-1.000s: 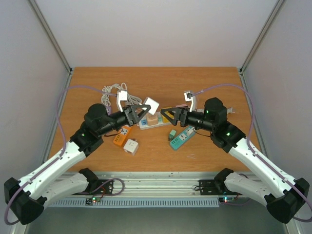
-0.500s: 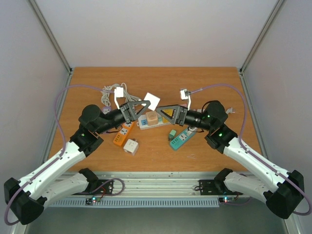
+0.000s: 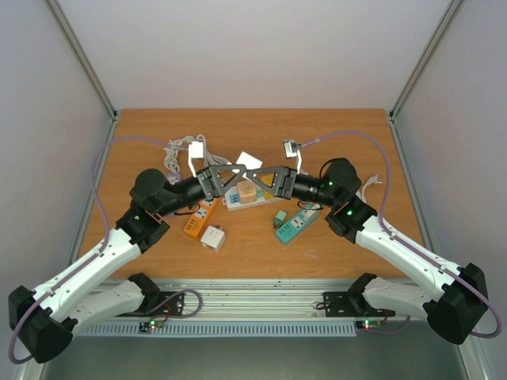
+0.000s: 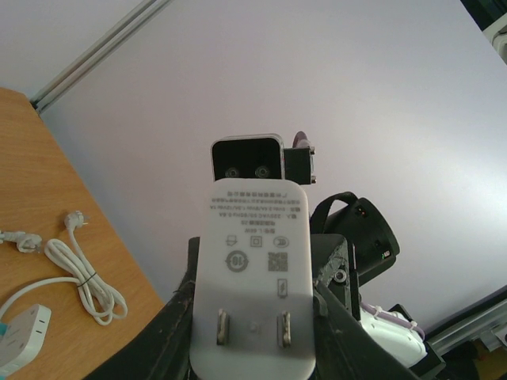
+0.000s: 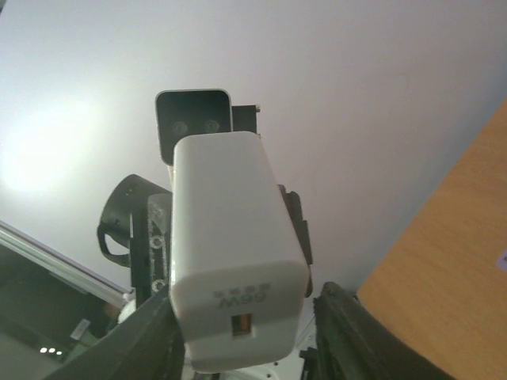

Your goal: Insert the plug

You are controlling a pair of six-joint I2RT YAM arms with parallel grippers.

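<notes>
One white charger (image 3: pixel 250 160), the task's plug, is up off the table, high above the white power strip (image 3: pixel 235 201). Both arms meet over that strip.

The left gripper (image 3: pixel 237 172) has its jaws drawn in tight on the charger's sides. In the left wrist view we count two flat prongs facing the camera.

The right gripper (image 3: pixel 261 172) straddles the same charger from the other side. One finger (image 5: pixel 162 328) lies against it and the other shows a thin gap, so we cannot tell whether it grips.

We count four power strips:
- the white one
- one orange strip (image 3: pixel 198 220) just left of it
- one teal strip (image 3: pixel 291 226) just right of it
- one purple strip partly under the left arm

One tan block (image 3: pixel 248 192) sits on the white strip. One white cube adapter (image 3: pixel 212 237) lies left of the strip, toward the arm bases, beside the orange one.

There are two coiled white cables: the left cable (image 3: pixel 181 147) back-left of the strip, and the right cable (image 3: pixel 371 181) well to its right.
</notes>
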